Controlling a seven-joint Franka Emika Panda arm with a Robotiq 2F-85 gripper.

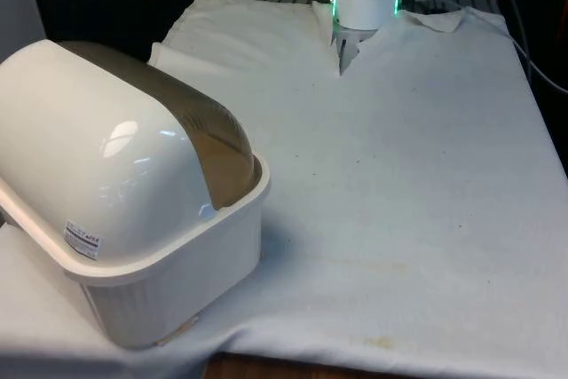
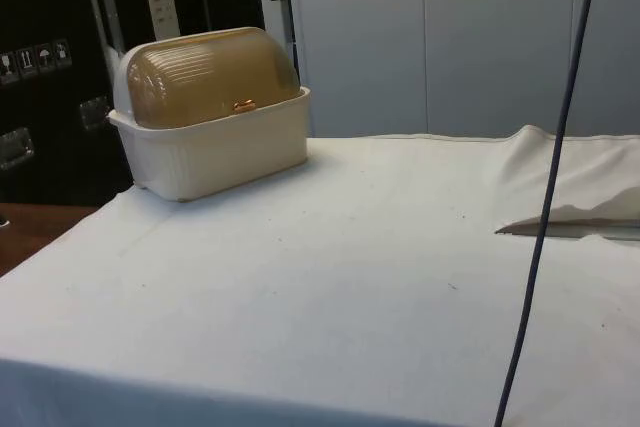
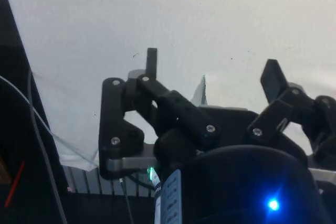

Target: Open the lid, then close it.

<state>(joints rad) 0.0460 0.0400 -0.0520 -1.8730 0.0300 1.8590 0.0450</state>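
A cream ribbed plastic bread box [image 2: 215, 152] with a translucent amber roll-top lid [image 2: 212, 75] sits shut at the near corner of the white-clothed table [image 1: 408, 184], on the front view's left, its small copper-coloured handle [image 2: 243, 105] resting at the lid's lower front edge in the side view. The box turns its white domed back to the front camera, its long axis at a slant to the table's edges. The black two-finger gripper [image 3: 212, 74] hangs above bare cloth (well apart from the box), jaws spread wide, holding and touching nothing. Reaching the handle likely means crossing the table first.
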